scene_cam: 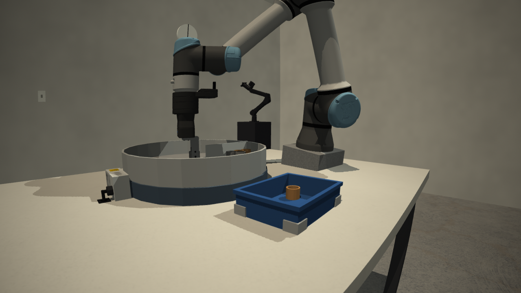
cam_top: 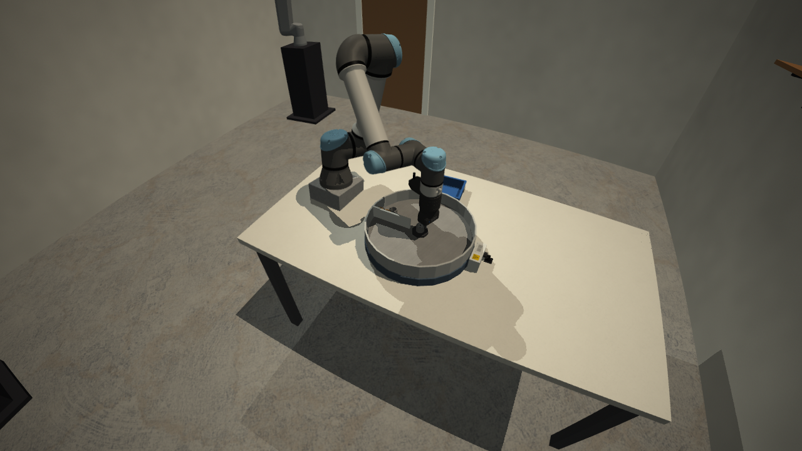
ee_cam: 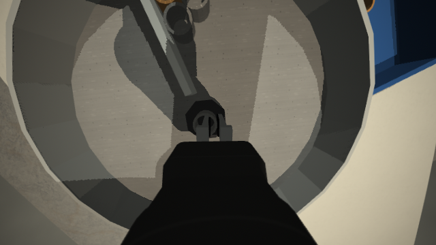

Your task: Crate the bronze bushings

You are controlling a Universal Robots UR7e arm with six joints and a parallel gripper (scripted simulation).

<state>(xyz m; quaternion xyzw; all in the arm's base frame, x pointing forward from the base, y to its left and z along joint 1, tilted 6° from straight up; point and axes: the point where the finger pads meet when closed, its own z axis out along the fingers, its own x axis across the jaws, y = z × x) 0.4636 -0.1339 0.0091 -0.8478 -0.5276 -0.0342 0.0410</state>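
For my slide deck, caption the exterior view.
A bronze bushing stands in the blue crate beside the turning table.
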